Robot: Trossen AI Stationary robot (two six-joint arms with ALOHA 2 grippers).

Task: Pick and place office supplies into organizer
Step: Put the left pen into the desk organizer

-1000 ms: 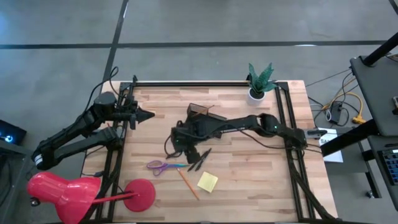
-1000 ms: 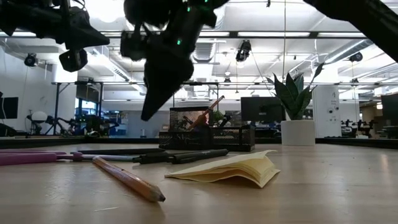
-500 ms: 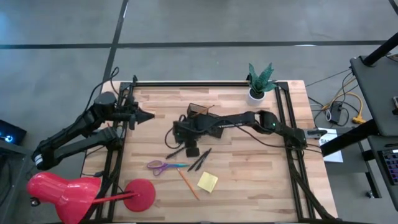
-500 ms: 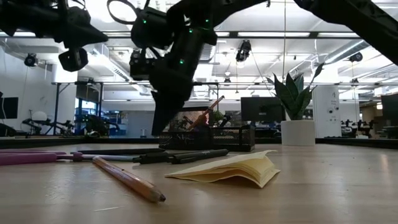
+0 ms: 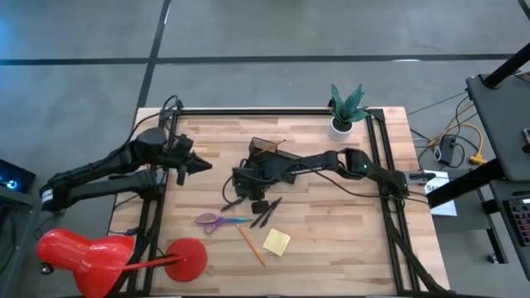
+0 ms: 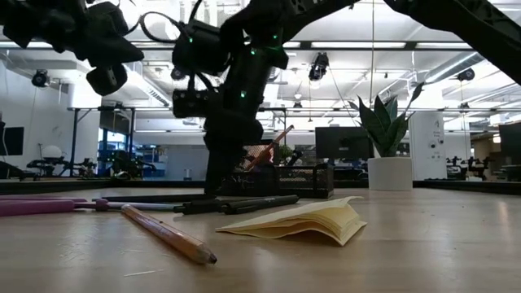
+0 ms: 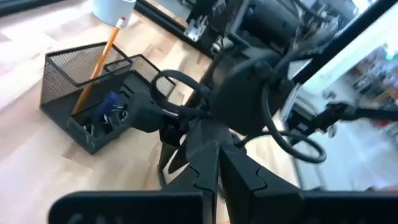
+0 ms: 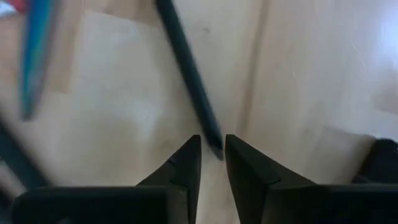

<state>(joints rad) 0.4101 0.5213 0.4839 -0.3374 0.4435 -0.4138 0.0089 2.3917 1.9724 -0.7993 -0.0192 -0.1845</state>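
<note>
The right end effector [image 5: 241,192] points down at the wooden counter [image 5: 331,223], just beside the wire-mesh organizer [image 5: 267,154], which stands on the far side of it, toward the potted plant [image 5: 345,108]. In the right wrist view its two dark fingers [image 8: 186,167] stand close together with only a slim gap between them, and the end of a black pen [image 8: 189,74] lies on the counter right at that gap, the pen's body running away from the fingertips. The fingers are narrow and nearly around the pen's tip, though whether they touch it cannot be told.

On the near side of the right end effector lie the other loose supplies: two more black pens [image 5: 267,212] side by side, purple-handled scissors [image 5: 217,220] with a blue blade, an orange pencil [image 5: 249,244] and a yellow sticky-note pad [image 5: 277,241], all flat on the counter and apart from the organizer. In the low view the sticky-note pad [image 6: 303,220] and the pencil [image 6: 167,233] are nearest the camera.

The organizer holds an orange pencil [image 7: 102,59] leaning upright in its tall cup section, and small dark and blue items lie in the lower tray.

The left end effector [image 5: 199,165] hovers above the counter, well apart from the right one, its fingers [image 7: 239,177] pressed together on nothing.

A red desk lamp [image 5: 91,258] stands at the counter's near corner.
</note>
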